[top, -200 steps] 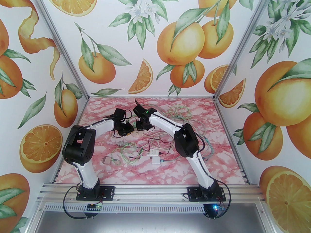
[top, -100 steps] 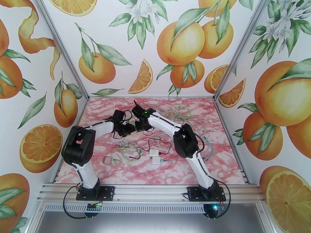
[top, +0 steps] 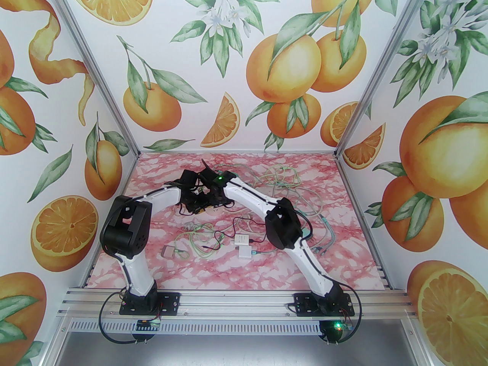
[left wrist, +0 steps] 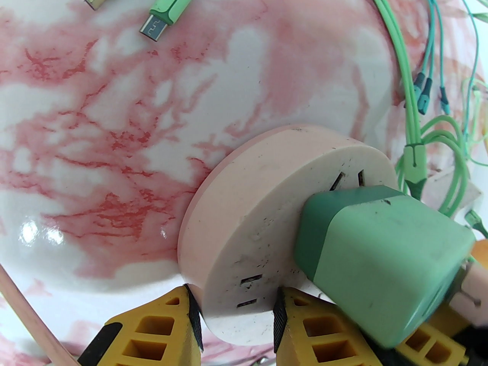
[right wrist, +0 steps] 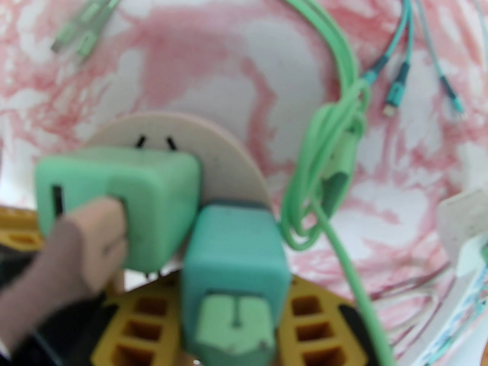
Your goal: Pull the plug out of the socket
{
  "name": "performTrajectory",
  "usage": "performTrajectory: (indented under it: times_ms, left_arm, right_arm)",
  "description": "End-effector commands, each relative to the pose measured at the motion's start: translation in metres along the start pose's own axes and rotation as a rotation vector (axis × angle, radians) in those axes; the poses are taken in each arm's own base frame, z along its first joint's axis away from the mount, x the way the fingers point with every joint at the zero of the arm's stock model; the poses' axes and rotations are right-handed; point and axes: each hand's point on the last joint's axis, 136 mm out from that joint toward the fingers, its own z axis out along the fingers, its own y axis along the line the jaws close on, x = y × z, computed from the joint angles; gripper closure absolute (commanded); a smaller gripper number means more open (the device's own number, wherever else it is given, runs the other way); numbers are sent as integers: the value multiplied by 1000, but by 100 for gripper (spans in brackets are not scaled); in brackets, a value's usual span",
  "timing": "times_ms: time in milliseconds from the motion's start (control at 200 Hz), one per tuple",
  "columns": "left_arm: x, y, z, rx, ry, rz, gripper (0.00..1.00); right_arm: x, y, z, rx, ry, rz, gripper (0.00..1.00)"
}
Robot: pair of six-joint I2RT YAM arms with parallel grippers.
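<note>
Pulling needs a straight tug: the teal plug (right wrist: pixel 232 250), seated in the round pink socket (left wrist: pixel 244 219), looks rigid, smooth and light; your right fingers (right wrist: pixel 312 318) clamp its sides, left fingers (left wrist: pixel 152 330) pinch the socket's rim.

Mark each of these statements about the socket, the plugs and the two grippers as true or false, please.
1. The socket is round and pale pink. True.
2. The left gripper holds the socket by its rim. True.
3. The light green plug lies on the table, apart from the socket. False: it sits against the socket's face.
4. The right gripper is open, with nothing between its fingers. False: it is closed on the teal plug.
5. A black cable goes into the light green plug. False: the cable is pinkish.
</note>
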Motion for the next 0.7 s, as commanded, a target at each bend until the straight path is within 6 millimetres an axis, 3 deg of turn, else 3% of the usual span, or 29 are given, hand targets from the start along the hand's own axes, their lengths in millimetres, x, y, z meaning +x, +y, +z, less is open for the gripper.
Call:
performTrajectory:
  times_ms: [0,120,355,570,696]
  left_arm:
    - [68,53,70,-229,201,2,69]
    - [69,59,69,-259,208,5,70]
    - [77,71,73,-302,236,-6,72]
    - [81,78,74,-320,248,-5,73]
    - [81,79,75,-324,250,-2,73]
  right_arm:
    - [39,123,-38,-242,-28,-238,84]
    - [31,119,-48,-258,-60,-223,85]
    - [-6,85,-76,-439,-110,-68,85]
    - [-26,53,-76,-606,-94,135,85]
    - [-25,50,-76,-557,-108,113,85]
